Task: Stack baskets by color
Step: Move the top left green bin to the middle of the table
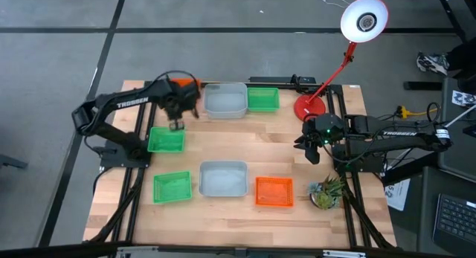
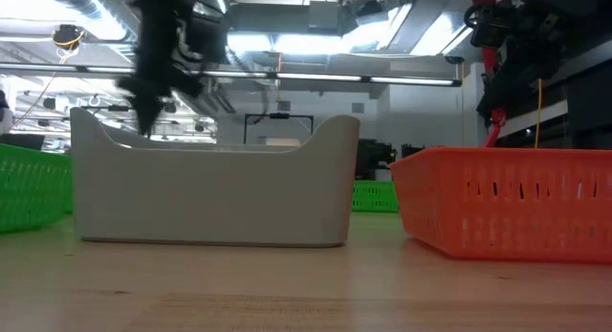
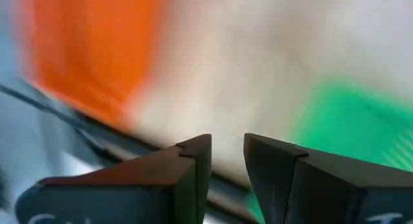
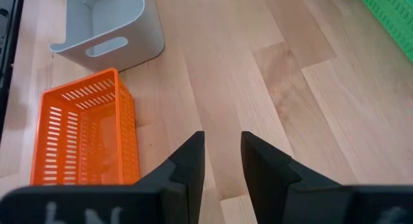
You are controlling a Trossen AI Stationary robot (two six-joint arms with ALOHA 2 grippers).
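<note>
Baskets stand on the wooden table in the high view. At the far side are an orange basket (image 1: 181, 82), half hidden by my left arm, a grey one (image 1: 225, 100) and a green one (image 1: 262, 99). A green basket (image 1: 165, 140) sits at mid left. Along the near side are a green one (image 1: 172, 187), a grey one (image 1: 223, 178) and an orange one (image 1: 274, 191). My left gripper (image 1: 177, 126) is closing above the far edge of the mid-left green basket, with nothing between its fingers (image 3: 193, 162). My right gripper (image 1: 312, 155) waits open over bare wood at the right.
A red desk lamp stands with its base (image 1: 309, 107) at the far right, its white head (image 1: 364, 20) beyond the table. A small potted plant (image 1: 327, 191) sits at the near right corner. Bare wood (image 1: 245, 143) lies between the two rows of baskets.
</note>
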